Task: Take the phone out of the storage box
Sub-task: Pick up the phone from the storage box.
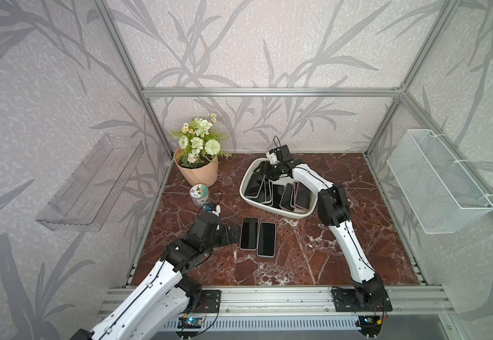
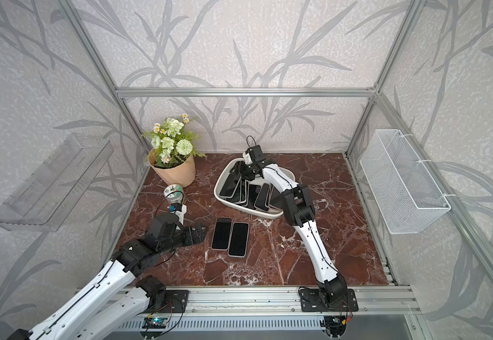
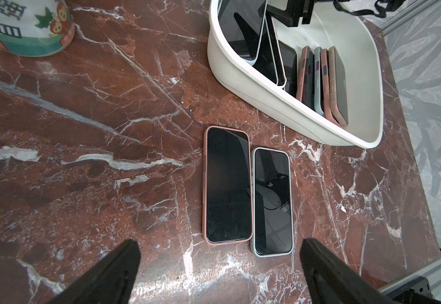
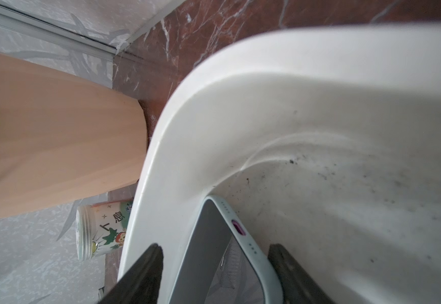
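**Right gripper point(image 4: 214, 247) in the storage box point(image 4: 187, 126), astride one phone point(image 4: 208, 237)**

The jaws stood partly apart on either side of the pale-green-cased phone's end, with a gap showing on one side. The phone leaned in the box corner nearest the flower pot point(image 4: 56, 131). The left gripper point(image 3: 219, 241) hung wide open over the table point(image 3: 82, 131), near a pink-cased phone point(image 3: 227, 184) and a grey-cased phone point(image 3: 272, 200) that lay touching.
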Robot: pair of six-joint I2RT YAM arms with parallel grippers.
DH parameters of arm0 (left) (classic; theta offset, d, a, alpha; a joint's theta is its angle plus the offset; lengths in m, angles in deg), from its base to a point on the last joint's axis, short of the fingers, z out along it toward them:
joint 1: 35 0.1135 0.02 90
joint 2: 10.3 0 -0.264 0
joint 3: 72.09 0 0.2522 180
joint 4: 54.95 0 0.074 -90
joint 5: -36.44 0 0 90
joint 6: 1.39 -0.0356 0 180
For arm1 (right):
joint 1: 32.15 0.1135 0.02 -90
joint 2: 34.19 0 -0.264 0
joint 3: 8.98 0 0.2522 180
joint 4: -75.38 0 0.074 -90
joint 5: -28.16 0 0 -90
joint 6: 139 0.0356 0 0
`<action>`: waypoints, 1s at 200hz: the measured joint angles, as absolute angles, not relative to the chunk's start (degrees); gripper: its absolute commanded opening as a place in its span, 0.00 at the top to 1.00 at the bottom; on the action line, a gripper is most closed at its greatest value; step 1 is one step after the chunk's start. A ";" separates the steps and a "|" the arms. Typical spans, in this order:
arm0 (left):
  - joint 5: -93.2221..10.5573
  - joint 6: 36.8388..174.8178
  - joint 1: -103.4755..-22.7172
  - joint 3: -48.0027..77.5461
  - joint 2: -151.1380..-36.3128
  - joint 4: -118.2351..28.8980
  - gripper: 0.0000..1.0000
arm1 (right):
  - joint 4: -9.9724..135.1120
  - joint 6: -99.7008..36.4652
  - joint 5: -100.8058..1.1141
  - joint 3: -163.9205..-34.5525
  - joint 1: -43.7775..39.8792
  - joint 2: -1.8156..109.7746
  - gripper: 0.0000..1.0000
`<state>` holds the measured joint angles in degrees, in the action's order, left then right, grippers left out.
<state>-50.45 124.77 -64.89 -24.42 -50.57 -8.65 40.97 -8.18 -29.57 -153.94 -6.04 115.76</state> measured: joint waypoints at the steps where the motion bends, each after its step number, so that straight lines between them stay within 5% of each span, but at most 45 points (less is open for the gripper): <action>1: -50.45 124.77 -64.89 -24.42 -50.55 -8.65 0.00 | 41.15 -8.16 -29.57 -153.72 -6.04 115.68 0.33; 200: -50.32 126.30 -64.86 -25.58 -48.93 -8.63 0.00 | 48.17 -11.83 -28.31 -142.88 -4.36 109.36 0.35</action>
